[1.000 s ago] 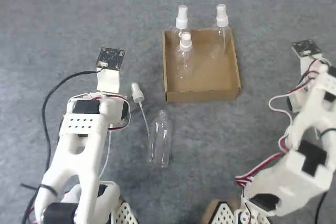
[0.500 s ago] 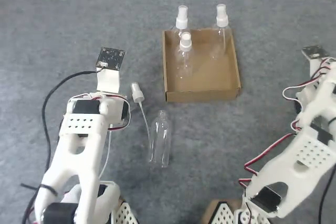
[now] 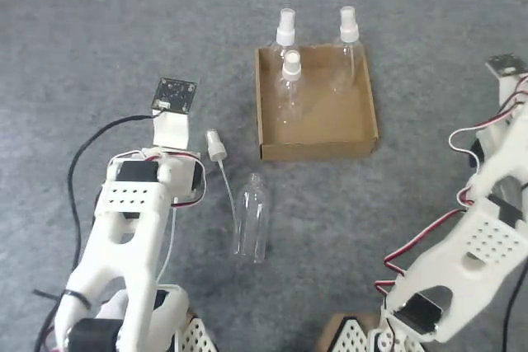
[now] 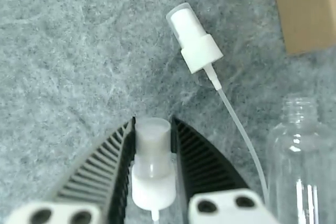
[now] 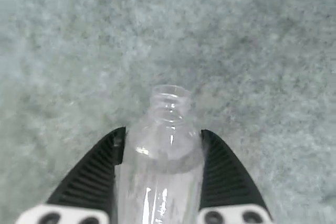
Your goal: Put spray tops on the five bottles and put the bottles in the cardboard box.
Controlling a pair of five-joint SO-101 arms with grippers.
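Observation:
My left gripper [image 4: 152, 125] is shut on a white spray top [image 4: 152, 166], held just above the grey carpet. A second spray top [image 4: 193, 38] with a long tube lies loose ahead of it, also seen from above as the loose spray top [image 3: 216, 147]. Beside that tube lies an uncapped clear bottle [image 3: 252, 218]. My right gripper [image 5: 164, 136] is shut on another uncapped clear bottle [image 5: 167, 145], neck pointing away over the carpet. The cardboard box [image 3: 318, 151] holds three capped bottles [image 3: 289, 80].
The left arm [image 3: 136, 204] stands at the near left and the right arm [image 3: 487, 237] at the near right edge. Grey carpet covers the table between them. A box corner [image 4: 310, 9] shows beyond the lying bottle [image 4: 302, 150].
The right arm has swung outward to the right and a little farther back. The left arm has barely shifted. The loose top, lying bottle and box stay put.

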